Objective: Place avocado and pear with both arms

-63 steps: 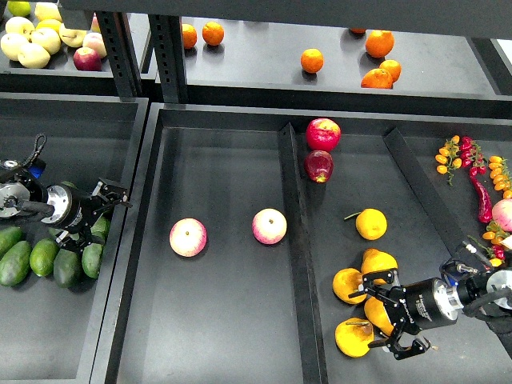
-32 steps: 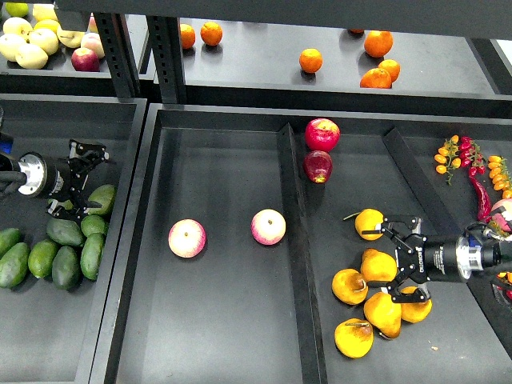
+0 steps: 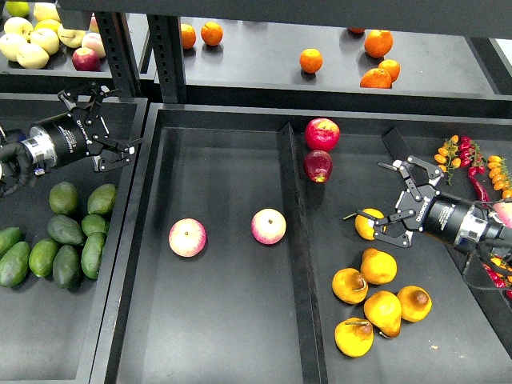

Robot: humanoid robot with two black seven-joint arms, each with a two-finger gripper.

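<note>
Several dark green avocados [image 3: 64,198] lie in the left bin [image 3: 48,336]. My left gripper [image 3: 106,126] is open and empty, up and back from them, near the bin's far right rim. Several golden-yellow pears [image 3: 378,266] lie in a heap in the right compartment, with one pear [image 3: 366,225] apart from it, farther back. My right gripper [image 3: 386,204] is open and empty; its lower finger is next to that lone pear, and I cannot tell whether they touch.
Two pink-yellow apples [image 3: 187,238] [image 3: 269,226] lie in the middle tray. Two red apples [image 3: 322,134] sit behind the divider [image 3: 292,240]. Oranges [image 3: 311,60] and pale apples [image 3: 32,54] are on the back shelf. Chillies and small tomatoes [image 3: 480,184] are at the far right.
My left gripper rose away from the avocado pile toward the back, empty. My right gripper drew back from the pear heap toward the far right, empty. The fruit has not shifted.
</note>
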